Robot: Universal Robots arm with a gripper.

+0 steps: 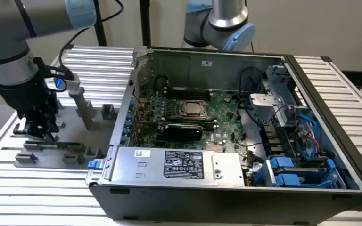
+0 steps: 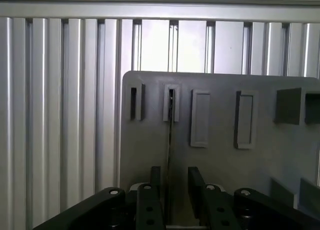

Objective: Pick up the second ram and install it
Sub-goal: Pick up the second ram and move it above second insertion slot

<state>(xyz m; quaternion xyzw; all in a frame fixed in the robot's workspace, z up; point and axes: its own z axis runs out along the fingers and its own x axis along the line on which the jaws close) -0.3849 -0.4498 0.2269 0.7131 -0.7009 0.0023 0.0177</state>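
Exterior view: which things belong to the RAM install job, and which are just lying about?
Job:
RAM stick in its grey holder
gripper, open, fingers either side of it
motherboard in the open computer case

Lying about:
power supply
blue drive caddies
other robot arm
tall grey post

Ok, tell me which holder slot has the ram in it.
The narrow slot lined up with the gap between the fingers: the ram stands in it edge-on, a thin dark line. The other slots show no stick.
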